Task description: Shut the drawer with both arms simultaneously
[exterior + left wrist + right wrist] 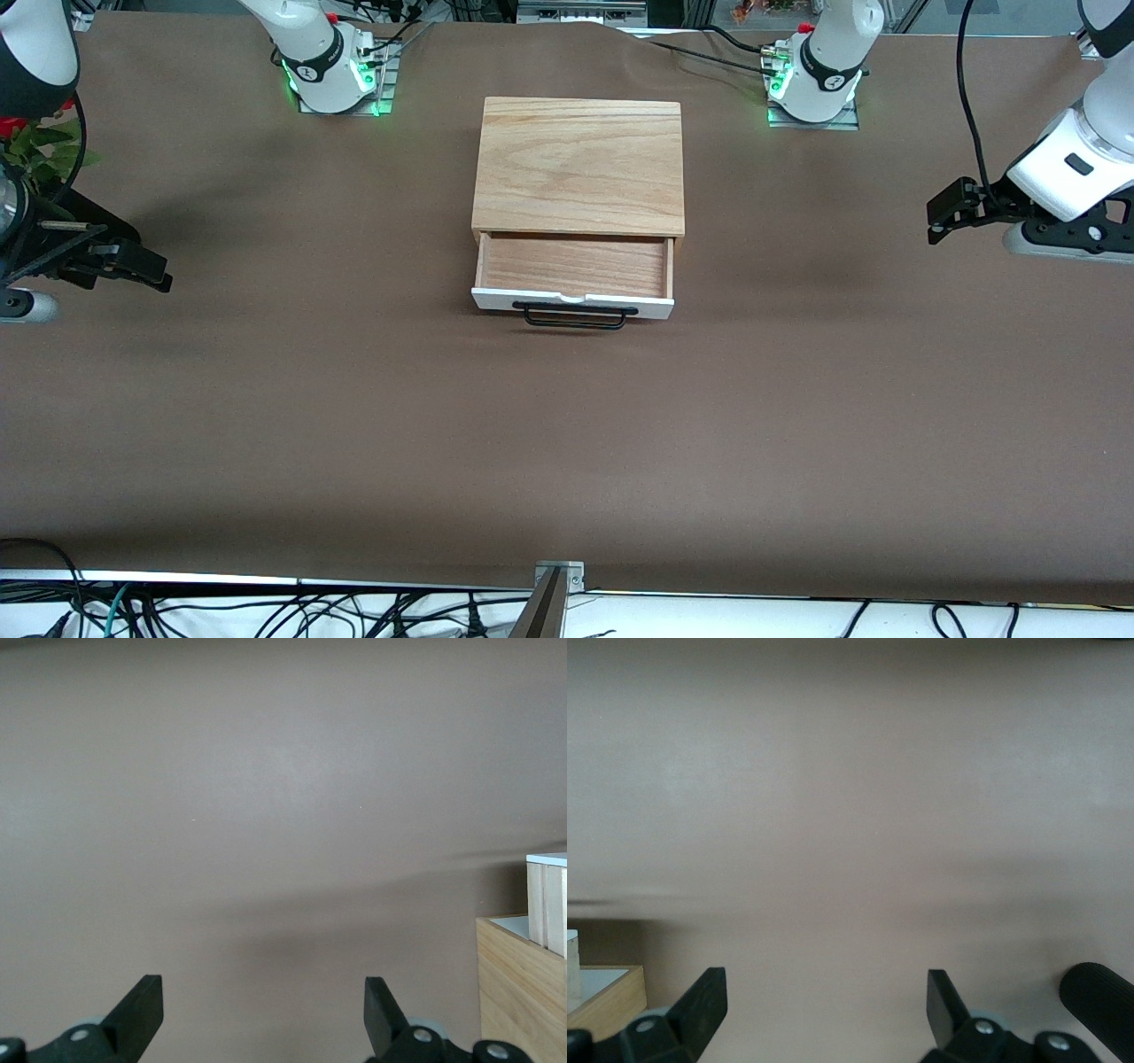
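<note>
Approach step: shallow light-wood drawer with white front (573, 302) stands open mid-table; left pincer (946, 213) and right pincer (133, 263) hang apart-fingered at opposite table ends; next, both reach the front.

The brown table (567, 425) lies bare close around the oak box (580, 164), which sits mid-table between the two arm bases. Its drawer (574, 266) stands pulled out toward the front camera, the black handle (574, 316) jutting from the white panel; the table nearer the camera than that handle is open. The left gripper (952, 213), fingers spread, hangs over the left arm's end of the table, well apart from the box. The right gripper (133, 264), fingers likewise spread, hangs over the right arm's end, equally clear.
</note>
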### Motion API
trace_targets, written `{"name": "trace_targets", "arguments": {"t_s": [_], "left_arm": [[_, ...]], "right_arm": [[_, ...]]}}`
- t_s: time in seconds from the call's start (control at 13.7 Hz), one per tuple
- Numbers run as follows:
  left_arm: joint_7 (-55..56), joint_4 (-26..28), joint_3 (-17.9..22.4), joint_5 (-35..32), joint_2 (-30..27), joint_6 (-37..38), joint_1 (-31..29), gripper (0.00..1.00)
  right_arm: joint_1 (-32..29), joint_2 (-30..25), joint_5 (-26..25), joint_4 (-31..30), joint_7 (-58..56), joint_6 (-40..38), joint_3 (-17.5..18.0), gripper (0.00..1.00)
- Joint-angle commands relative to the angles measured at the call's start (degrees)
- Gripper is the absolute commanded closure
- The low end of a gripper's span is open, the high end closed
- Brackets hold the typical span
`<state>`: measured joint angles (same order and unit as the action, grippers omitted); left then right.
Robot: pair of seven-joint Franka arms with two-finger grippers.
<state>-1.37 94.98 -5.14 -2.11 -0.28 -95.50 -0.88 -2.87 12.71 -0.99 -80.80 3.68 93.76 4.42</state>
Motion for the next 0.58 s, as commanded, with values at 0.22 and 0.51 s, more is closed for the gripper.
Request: {"name": "trace_targets", "arguments": {"t_s": [0.22,0.51], "left_arm": [[-0.3,1.0,-0.1,-0.7,-1.1,0.4,-0.8,0.0],[-0.7,0.9,-0.1,-0.5,-1.0,0.5,-1.1,0.0]], "right_arm": [[0.0,0.1,-0.5,0.5,-0.4,0.3,0.3,0.0],[0.0,0.2,-0.4,0.5,-0.4,0.4,0.3,0.0]]}}
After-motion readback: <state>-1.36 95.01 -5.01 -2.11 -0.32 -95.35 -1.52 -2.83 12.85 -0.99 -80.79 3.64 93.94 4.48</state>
